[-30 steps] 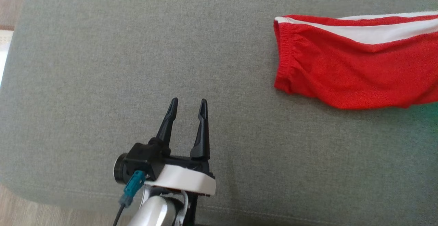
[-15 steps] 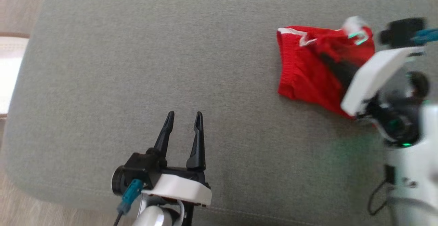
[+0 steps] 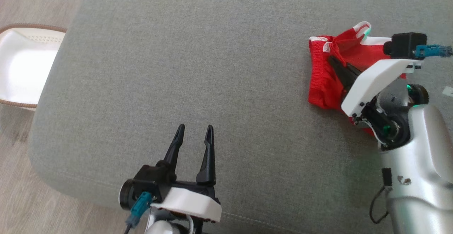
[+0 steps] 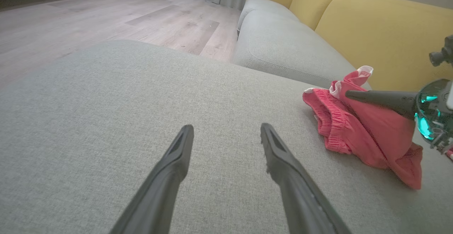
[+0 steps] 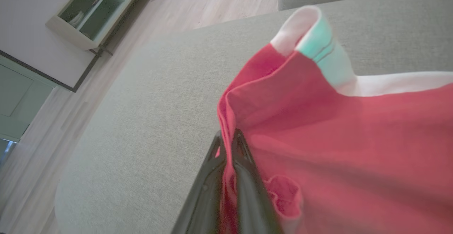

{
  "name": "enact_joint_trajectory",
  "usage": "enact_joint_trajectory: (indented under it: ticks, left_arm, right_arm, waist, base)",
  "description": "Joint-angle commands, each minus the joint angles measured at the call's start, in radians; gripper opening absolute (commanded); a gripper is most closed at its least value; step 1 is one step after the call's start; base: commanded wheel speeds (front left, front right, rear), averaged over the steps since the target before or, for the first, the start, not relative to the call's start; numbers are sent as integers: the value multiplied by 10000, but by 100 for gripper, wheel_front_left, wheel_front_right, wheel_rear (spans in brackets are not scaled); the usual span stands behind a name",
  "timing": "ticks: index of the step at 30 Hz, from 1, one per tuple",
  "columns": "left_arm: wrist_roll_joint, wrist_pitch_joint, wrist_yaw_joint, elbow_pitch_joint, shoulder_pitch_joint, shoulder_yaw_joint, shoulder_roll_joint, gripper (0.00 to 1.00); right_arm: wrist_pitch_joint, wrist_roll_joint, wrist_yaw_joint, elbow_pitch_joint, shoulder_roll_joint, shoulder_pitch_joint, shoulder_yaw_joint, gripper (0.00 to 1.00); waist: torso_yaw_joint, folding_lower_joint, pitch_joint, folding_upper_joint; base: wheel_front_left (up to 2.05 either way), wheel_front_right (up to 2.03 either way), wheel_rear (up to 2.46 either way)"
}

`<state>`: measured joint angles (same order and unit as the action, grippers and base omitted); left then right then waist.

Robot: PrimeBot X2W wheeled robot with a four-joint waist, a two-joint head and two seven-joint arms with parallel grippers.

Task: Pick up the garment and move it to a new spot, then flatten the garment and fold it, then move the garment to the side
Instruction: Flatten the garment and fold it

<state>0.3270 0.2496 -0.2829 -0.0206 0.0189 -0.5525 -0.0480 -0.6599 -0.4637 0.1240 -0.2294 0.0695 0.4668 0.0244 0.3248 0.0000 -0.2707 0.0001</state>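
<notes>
Grey woven upholstery (image 3: 212, 67) forms the work surface: a broad cushion with a rounded corner, standing over a pale wood floor (image 3: 21, 198). From my cameras I record the following.

1. Garment. The garment (image 3: 324, 85) is red with white trim and a gathered elastic waistband. It lies bunched on the right side of the cushion in the head view, well apart from the left gripper. Its lower part rests on the upholstery. Its upper part is drawn up into a fold, and a white-edged corner stands above that fold.

2. Right gripper. The right gripper (image 3: 332, 60) is clamped onto the fold of red fabric. In the right wrist view the cloth passes between the two dark fingers (image 5: 244, 184), which press together on it, and it drapes away to their right.

3. Left gripper. The left gripper (image 3: 195, 126) has its jaws spread wide with nothing between them. It sits over bare upholstery near the front edge of the cushion, fingers pointing up the head view. Its tips do not touch the fabric. In the left wrist view the garment lies to the right of these fingers, clear of them.

4. Surroundings. A white tub with a brown rim (image 3: 21, 67) stands on the floor just beside the cushion's left edge. A yellow backrest (image 4: 371, 32) rises behind the garment, with a second grey seat (image 4: 283, 46) next to it. A pale cabinet (image 5: 95, 11) with open compartments stands against the wall.
</notes>
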Motion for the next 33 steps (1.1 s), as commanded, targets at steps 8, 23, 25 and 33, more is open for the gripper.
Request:
enact_joint_trajectory:
  ticks: [8,23,25,33]
  left_arm:
    - [-10,122,-80,-155,-34,320,-22,100]
    - [-315,122,150,81,-790,1220,-22,100]
    - [-386,122,234,126,-935,1345,-22,100]
    - [-615,122,593,372,-1535,1915,-22,100]
  right_arm:
    - [1026,-1139,67,-115,-191,421,1431,100]
    - [4587,1077,67,1439,613,-2276,1668,100]
    - [5129,1583,67,1521,670,-2800,1229,100]
    - [7218,3088,67,1325,717,-4944,-490,100]
  waist:
    - [-223,0,251,-1]
    - [-1384,0,1601,-1]
    - [-1457,0,1810,-1]
    - [-1538,0,2655,-1]
  base:
    - [0,0,0]
    - [0,0,0]
    - [0,0,0]
    - [0,0,0]
